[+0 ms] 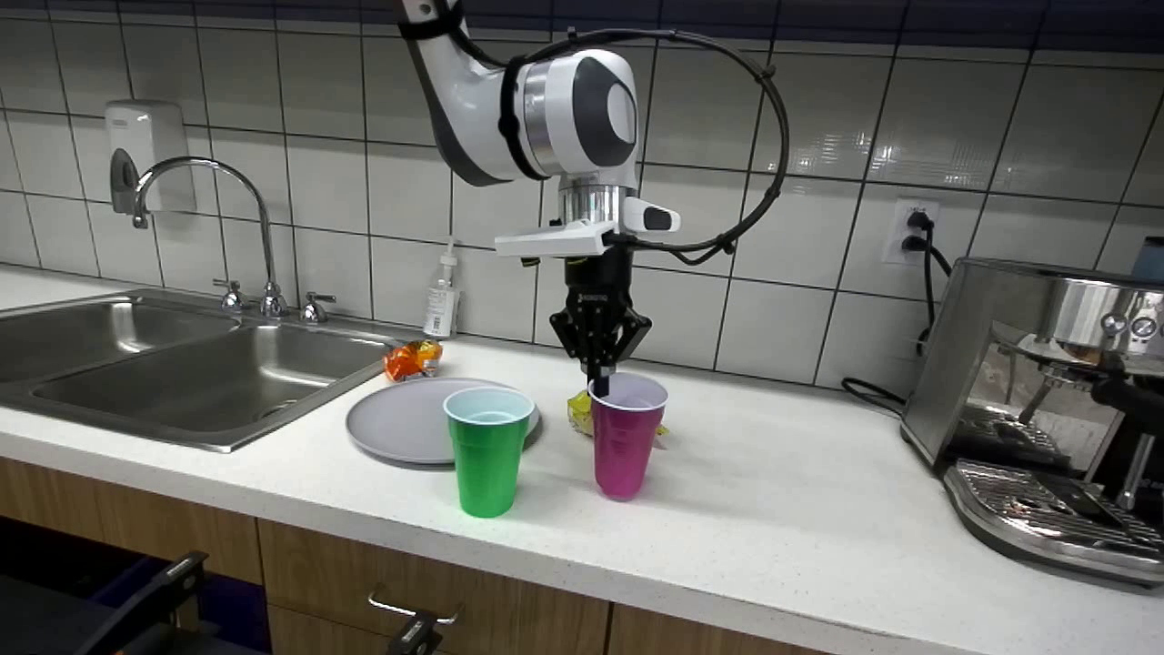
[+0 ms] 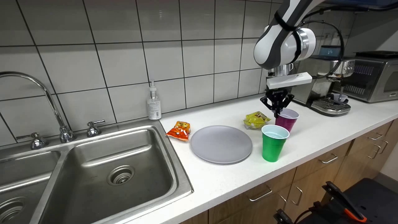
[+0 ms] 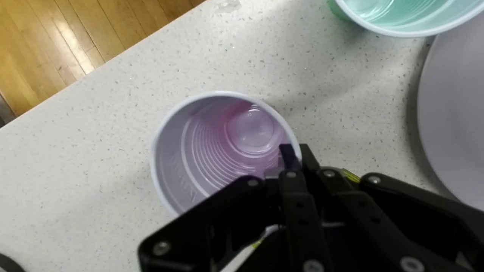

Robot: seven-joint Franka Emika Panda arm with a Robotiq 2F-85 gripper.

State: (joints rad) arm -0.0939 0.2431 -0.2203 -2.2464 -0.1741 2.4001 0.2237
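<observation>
My gripper (image 3: 300,153) is shut on the rim of a magenta cup (image 1: 624,455) with a pale lilac inside. In the wrist view one finger reaches into the cup (image 3: 211,147) and the other lies along its outer wall. The cup stands roughly upright, low over the counter or on it; its base contact is hard to tell. A yellow snack packet (image 2: 256,120) lies behind it, mostly covered by the gripper in the wrist view. Beside it, nearer the counter's front edge, a green cup (image 1: 489,464) stands upright in both exterior views.
A flat grey plate (image 2: 220,144) lies next to the green cup, with an orange snack packet (image 2: 180,130) beyond it. The steel sink (image 1: 273,364), faucet (image 1: 268,246) and a pump bottle (image 2: 154,107) are on one side. An espresso machine (image 1: 1046,382) stands on the other.
</observation>
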